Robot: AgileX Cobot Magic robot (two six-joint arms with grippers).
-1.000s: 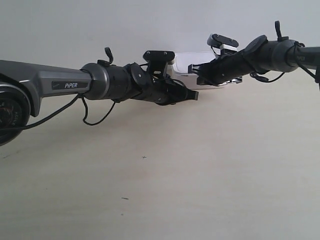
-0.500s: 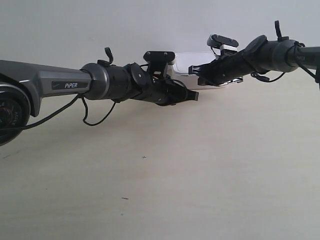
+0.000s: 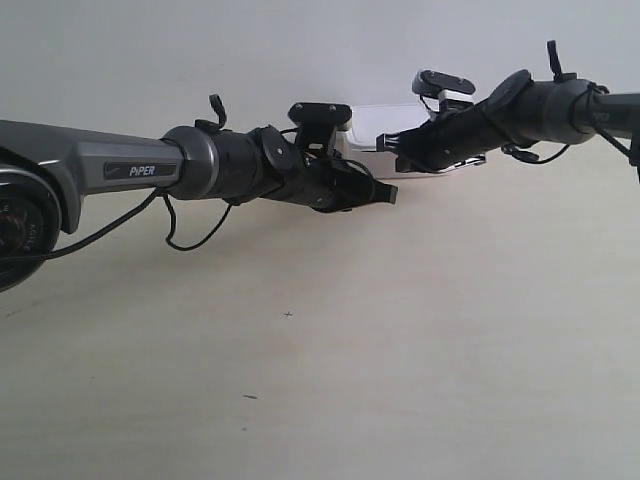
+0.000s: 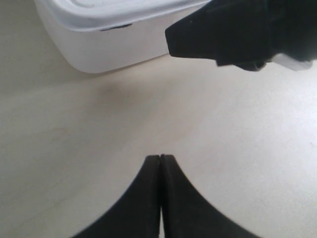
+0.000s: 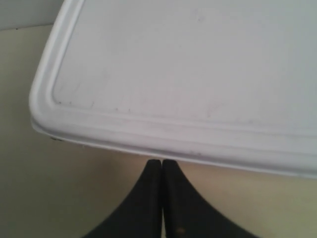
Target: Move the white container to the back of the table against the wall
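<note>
The white container (image 3: 392,115) sits at the far side of the table (image 3: 420,340), close to the wall (image 3: 200,50); the arms hide much of it. My right gripper (image 3: 382,141) is shut, and in the right wrist view its tips (image 5: 162,161) meet the rim of the container's lid (image 5: 188,74). My left gripper (image 3: 392,192) is also shut and empty. It hovers over bare table (image 4: 74,148) a short way in front of the container (image 4: 109,42). The right arm's black fingers (image 4: 228,32) cross the left wrist view in front of the box.
Both dark arms reach across the table's back half, the left one from the exterior view's left, the right one from its right. A loose cable (image 3: 180,235) droops under the left arm. Tiny dark specks (image 3: 288,314) mark the tabletop.
The right gripper has stayed in place at the container's front. The left arm has stayed still.
</note>
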